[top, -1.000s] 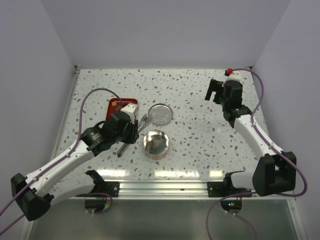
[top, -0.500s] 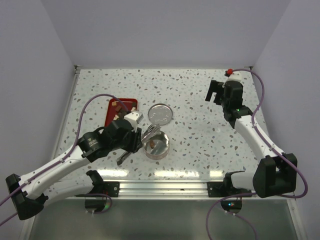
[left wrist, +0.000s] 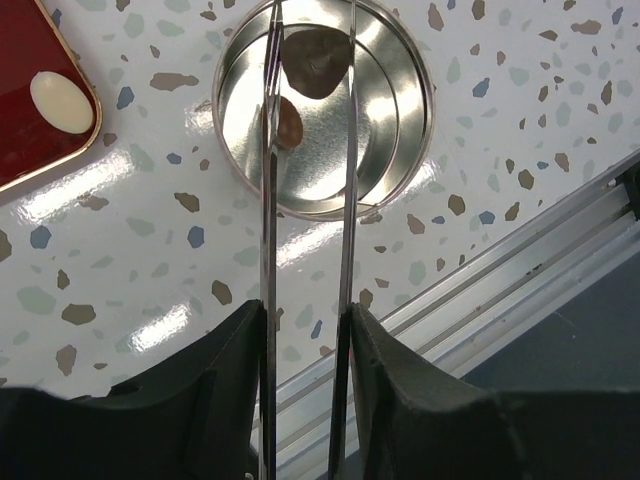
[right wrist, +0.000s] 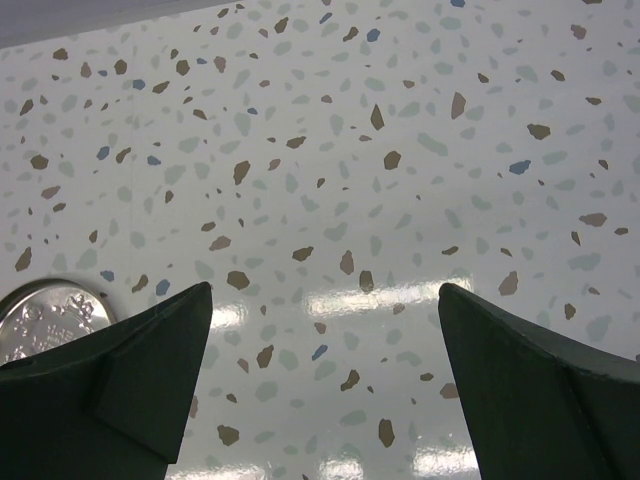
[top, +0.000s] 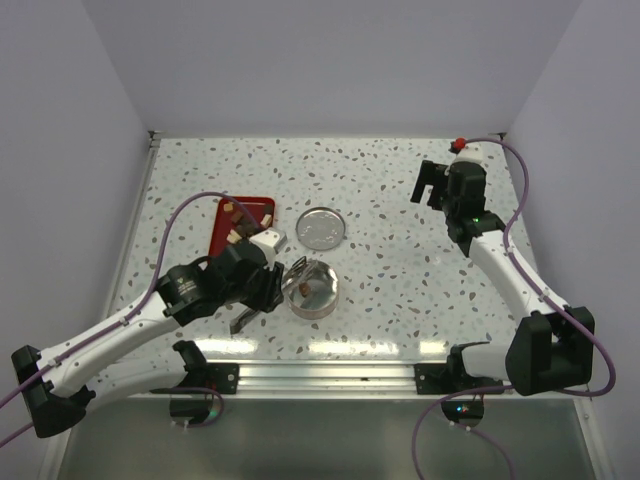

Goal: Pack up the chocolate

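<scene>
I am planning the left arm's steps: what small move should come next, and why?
Probably ease the left gripper a little, so the tweezers spread: a dark chocolate chunk sits between their tips, over the tin, where one brown chunk already lies.

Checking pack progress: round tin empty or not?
Not empty. A brown chocolate chunk lies inside the round tin; a darker chunk sits between the tweezers' tips.

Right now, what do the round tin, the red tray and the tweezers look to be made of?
Round tin: probably thin polished metal; its walls and floor mirror the light. Red tray: glossy, likely lacquered metal or plastic, with a gold-toned rim; can't tell which. Tweezers: seemingly bare steel, with thin, bright, reflective blades.
</scene>
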